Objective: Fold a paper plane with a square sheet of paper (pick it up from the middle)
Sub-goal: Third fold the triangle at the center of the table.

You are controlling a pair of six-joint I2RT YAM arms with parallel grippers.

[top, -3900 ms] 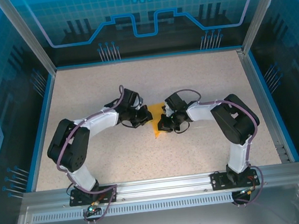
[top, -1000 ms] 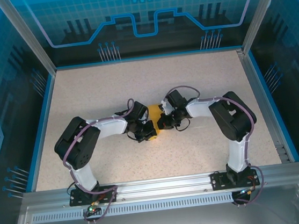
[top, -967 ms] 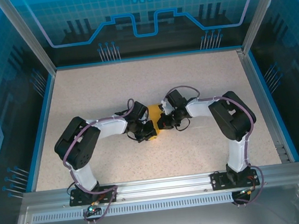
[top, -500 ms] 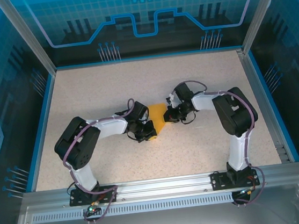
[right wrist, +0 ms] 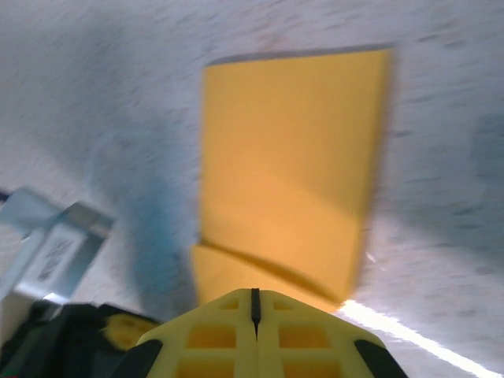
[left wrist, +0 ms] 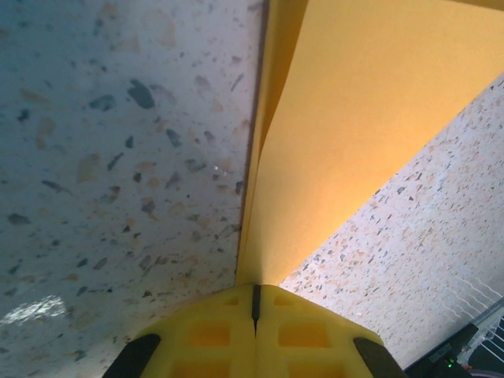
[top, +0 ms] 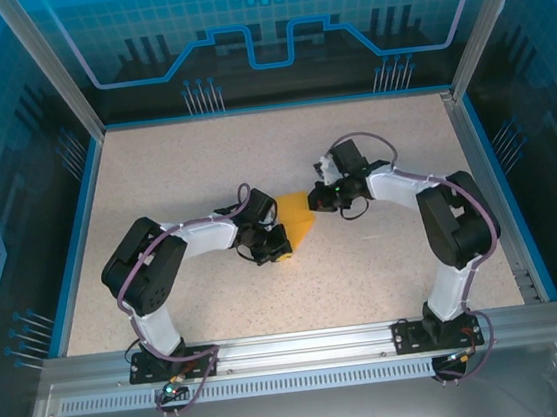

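Note:
The square sheet of paper (top: 298, 221) lies folded on the speckled table as a bright-orange wedge, wide at the far end and narrowing toward me. My left gripper (top: 283, 251) is shut, its yellow tips at the narrow near end of the paper (left wrist: 354, 134). No paper shows in the slit between them. My left gripper (left wrist: 253, 287) looks along a raised folded edge. My right gripper (top: 315, 202) is shut and sits just off the paper's far right corner. In its blurred wrist view my right gripper (right wrist: 253, 293) hovers over the layered paper (right wrist: 291, 157) with nothing held.
The table (top: 203, 167) has a blue rim on three sides and slanted metal posts at the back corners. An aluminium rail (top: 294, 348) carrying both arm bases runs along the near edge. The right arm's elbow (top: 457, 228) stands right of the paper.
My right gripper has drawn back off the paper toward the far right, uncovering more of the orange sheet. My left gripper has come down to the paper's near tip.

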